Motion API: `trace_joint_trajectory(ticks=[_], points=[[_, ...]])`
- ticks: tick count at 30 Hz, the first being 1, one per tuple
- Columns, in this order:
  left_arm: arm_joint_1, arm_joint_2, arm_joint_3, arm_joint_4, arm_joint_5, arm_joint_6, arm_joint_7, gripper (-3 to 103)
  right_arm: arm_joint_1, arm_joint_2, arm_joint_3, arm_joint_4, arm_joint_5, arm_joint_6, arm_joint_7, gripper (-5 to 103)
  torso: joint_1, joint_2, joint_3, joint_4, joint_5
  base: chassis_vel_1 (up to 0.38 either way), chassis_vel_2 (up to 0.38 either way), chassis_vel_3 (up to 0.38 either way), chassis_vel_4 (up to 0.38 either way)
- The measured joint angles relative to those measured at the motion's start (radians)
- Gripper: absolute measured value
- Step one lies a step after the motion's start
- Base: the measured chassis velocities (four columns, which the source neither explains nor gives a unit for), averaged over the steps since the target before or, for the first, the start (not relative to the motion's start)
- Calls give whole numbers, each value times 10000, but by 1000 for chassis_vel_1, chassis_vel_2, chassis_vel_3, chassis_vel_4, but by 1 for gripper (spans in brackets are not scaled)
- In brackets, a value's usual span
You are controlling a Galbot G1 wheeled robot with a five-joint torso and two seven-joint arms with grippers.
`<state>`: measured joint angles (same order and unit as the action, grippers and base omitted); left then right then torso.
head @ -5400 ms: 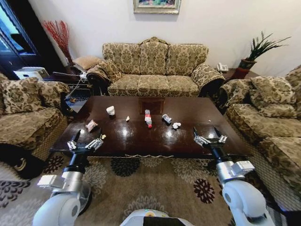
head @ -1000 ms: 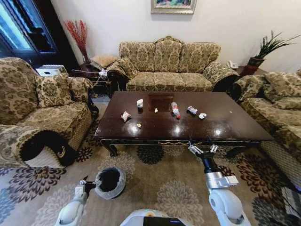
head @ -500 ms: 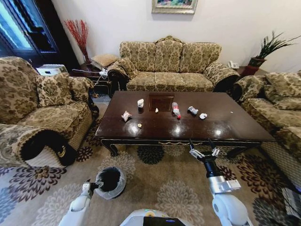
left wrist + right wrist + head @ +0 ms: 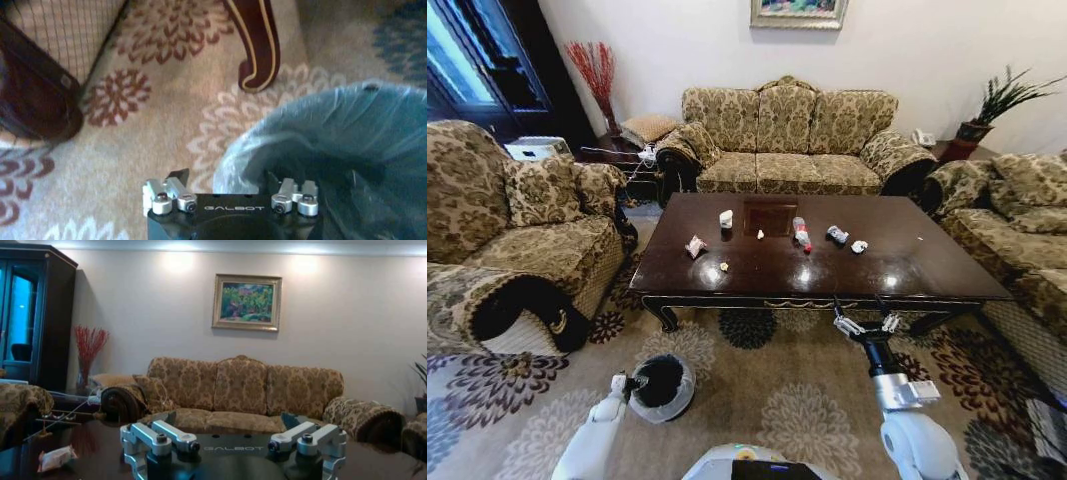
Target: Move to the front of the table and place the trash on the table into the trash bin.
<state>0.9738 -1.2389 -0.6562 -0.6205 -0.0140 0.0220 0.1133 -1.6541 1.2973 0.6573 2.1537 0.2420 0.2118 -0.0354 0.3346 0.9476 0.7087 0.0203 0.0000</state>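
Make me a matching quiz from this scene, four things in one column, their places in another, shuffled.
Things:
1. bin
2. cup
3. left hand
4. right hand

Places:
A. at the bin's rim
B. on the rug, near a table leg
C. by the table's near edge
D. on the table

Pairs: 1-B, 2-D, 3-A, 4-C

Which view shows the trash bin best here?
The head view: the whole trash bin stands on the carpet before the table, with the left pincer at its rim. The left wrist view gives a close look at its bag liner near that pincer. The right wrist view faces the sofa.
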Motion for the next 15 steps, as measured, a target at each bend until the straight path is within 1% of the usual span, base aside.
trace_joint_trajectory(ticks=[1,2,3,4,5,8,9,10,11,15], points=[[0,0,0,0,0,0,0,81,0,0,0,0,0,0,0,100,0,0,0,0,0,0,0,0,0],[-46,-29,-38,52,61,112,52,70,0,-22,21,9,48,-3,-4,100,0,0,0,0,-2,0,0,0,0],[-59,-42,-60,57,112,198,99,70,1,-46,33,19,91,-15,-4,100,0,0,0,0,-2,0,0,0,0],[-67,-55,-101,75,224,269,136,64,5,-78,48,30,154,-41,1,100,0,0,-1,0,1,0,0,0,0],[-67,-55,-101,75,224,269,136,64,5,-78,48,30,154,-41,1,100,0,0,-1,0,1,0,0,0,0],[-102,-96,-217,153,290,521,200,48,70,-135,53,33,380,-62,33,100,0,0,-1,1,1,0,0,0,0],[-102,-96,-217,153,290,521,200,48,70,-135,53,33,380,-62,33,100,0,0,-1,1,1,0,0,0,0],[-110,-109,-241,173,327,566,202,43,85,-149,53,33,422,-63,34,100,0,0,-1,1,1,0,0,0,0],[-110,-109,-241,173,327,566,202,43,85,-149,53,33,422,-63,34,100,0,0,-1,1,1,0,0,0,0],[-112,-222,-397,232,555,593,221,21,103,-230,69,94,539,-77,-72,100,0,0,-1,1,0,0,0,0,0]])
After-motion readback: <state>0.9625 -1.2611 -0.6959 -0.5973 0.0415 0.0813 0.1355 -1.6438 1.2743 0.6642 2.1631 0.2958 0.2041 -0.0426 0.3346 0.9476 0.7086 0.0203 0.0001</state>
